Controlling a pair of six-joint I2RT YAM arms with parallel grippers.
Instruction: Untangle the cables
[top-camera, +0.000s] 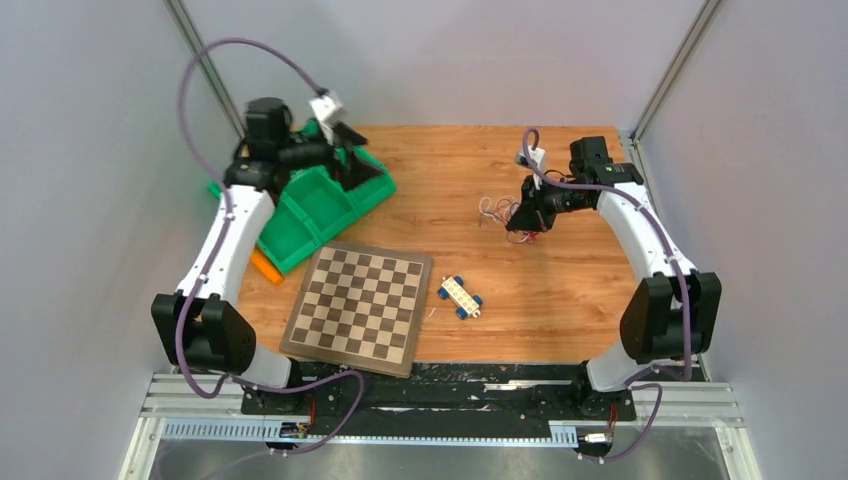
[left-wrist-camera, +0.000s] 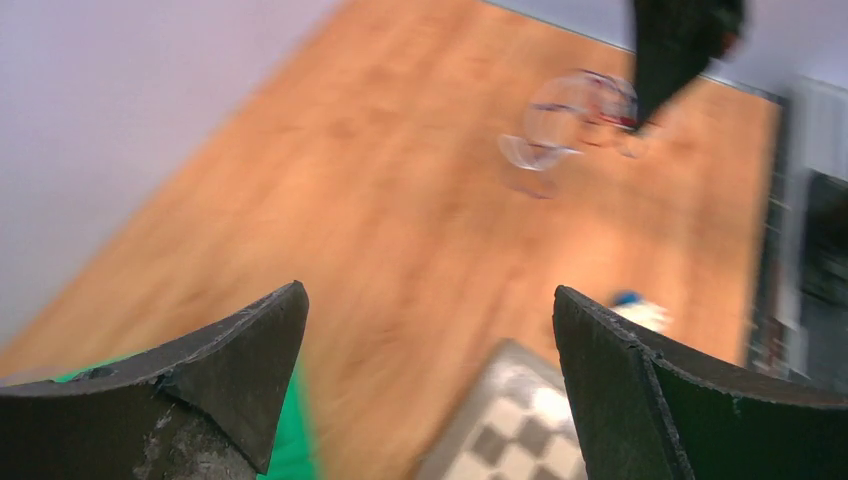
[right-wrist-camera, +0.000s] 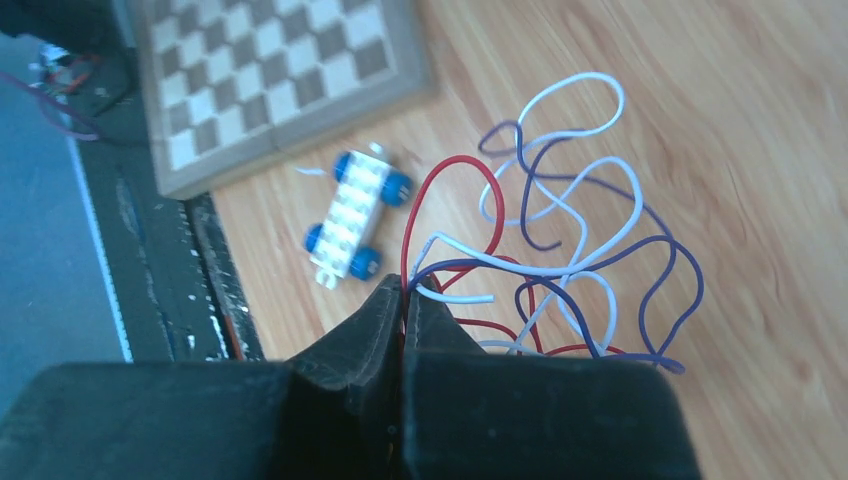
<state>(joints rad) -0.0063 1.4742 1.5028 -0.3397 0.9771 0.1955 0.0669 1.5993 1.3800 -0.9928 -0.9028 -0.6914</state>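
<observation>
**Red, white and purple cables: tangle pinched at one end**

Clump hung in loose loops above the wooden table, right of centre, not yet separated. Right gripper was pressed together on the red strand. Left gripper was spread wide and empty above the green bins, well apart from the clump. Step judged: drawing strands apart. The next move probably called for the left claw to cross over and take a second strand.

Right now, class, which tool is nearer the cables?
Right. The right tool is shut on the cables; the left tool is open above the green bins, well away across the table.
</observation>
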